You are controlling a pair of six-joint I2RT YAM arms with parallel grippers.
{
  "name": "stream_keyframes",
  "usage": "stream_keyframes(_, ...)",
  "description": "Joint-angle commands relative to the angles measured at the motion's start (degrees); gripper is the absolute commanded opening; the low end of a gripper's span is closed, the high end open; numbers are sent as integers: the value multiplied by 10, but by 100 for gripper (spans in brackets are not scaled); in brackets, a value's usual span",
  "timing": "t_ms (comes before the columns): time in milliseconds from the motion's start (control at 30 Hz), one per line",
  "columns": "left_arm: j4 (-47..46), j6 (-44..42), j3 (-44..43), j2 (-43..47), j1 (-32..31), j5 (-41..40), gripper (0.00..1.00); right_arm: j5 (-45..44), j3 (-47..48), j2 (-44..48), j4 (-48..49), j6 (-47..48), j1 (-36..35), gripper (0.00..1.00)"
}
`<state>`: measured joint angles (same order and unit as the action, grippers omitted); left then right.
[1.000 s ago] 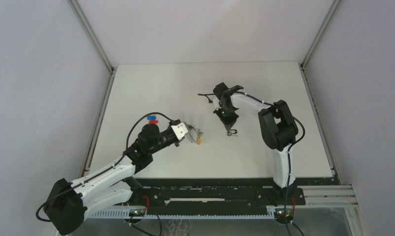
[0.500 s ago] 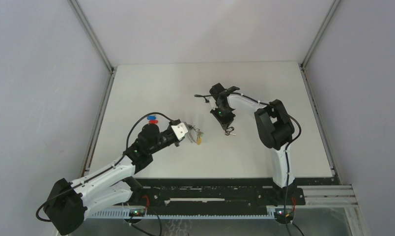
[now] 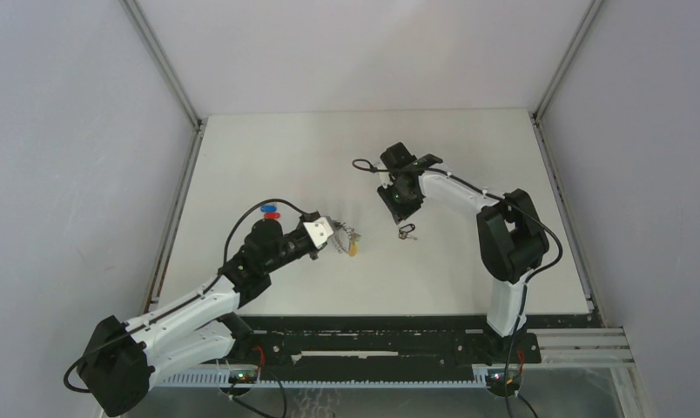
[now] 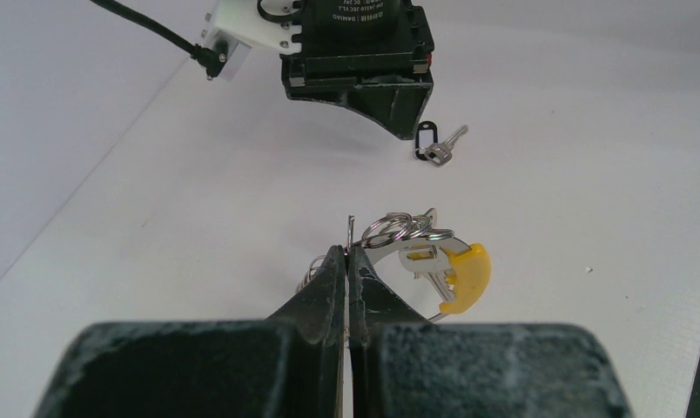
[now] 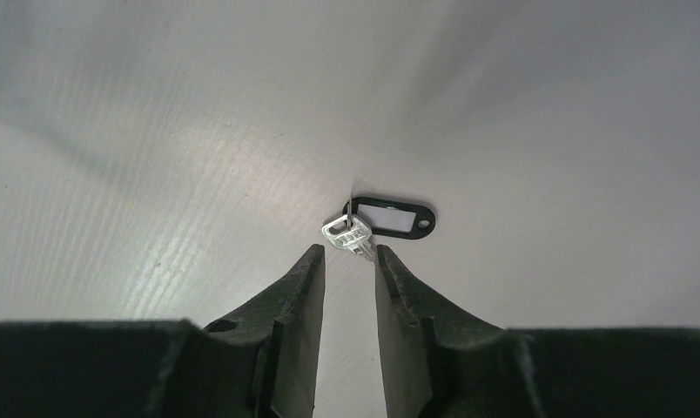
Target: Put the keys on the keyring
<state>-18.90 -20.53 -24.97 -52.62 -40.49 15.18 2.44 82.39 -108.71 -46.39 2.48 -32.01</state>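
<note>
The key (image 5: 346, 233) is small and silver with a black tag (image 5: 397, 218). It lies flat on the white table. It also shows in the top view (image 3: 407, 232) and the left wrist view (image 4: 438, 144). My right gripper (image 5: 349, 257) is open and empty, its fingertips just short of the key, one on each side of the blade. The keyring (image 4: 416, 239) is a silver loop with small rings and a yellow piece (image 4: 465, 275). My left gripper (image 4: 347, 254) is shut on the keyring's metal and holds it high over the table, left of the key (image 3: 331, 233).
A pair of blue- and red-headed keys (image 3: 269, 211) lies on the table beside the left arm. The right gripper's body (image 4: 355, 61) hangs above the key in the left wrist view. The table's edges and the grey walls are far from both grippers.
The right arm's elbow has swung to the right and its wrist has turned above the key. The key stays on the table. The left arm and keyring have not moved.
</note>
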Motion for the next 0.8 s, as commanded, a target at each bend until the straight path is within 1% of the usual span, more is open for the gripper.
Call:
stream_keyframes(0, -26, 1, -6, 4, -1, -2, 0, -6, -2, 11, 23, -20, -5, 28)
stream_keyframes(200, -25, 1, -4, 7, -1, -3, 0, -13, -3, -14, 21, -30, -6, 27)
stream_keyframes(433, -25, 0, -6, 5, -1, -3, 0, 4, -10, -31, 30, -40, -4, 24)
stream_keyframes(767, -25, 1, -6, 3, -1, -2, 0, -3, -12, -51, 30, -44, -2, 18)
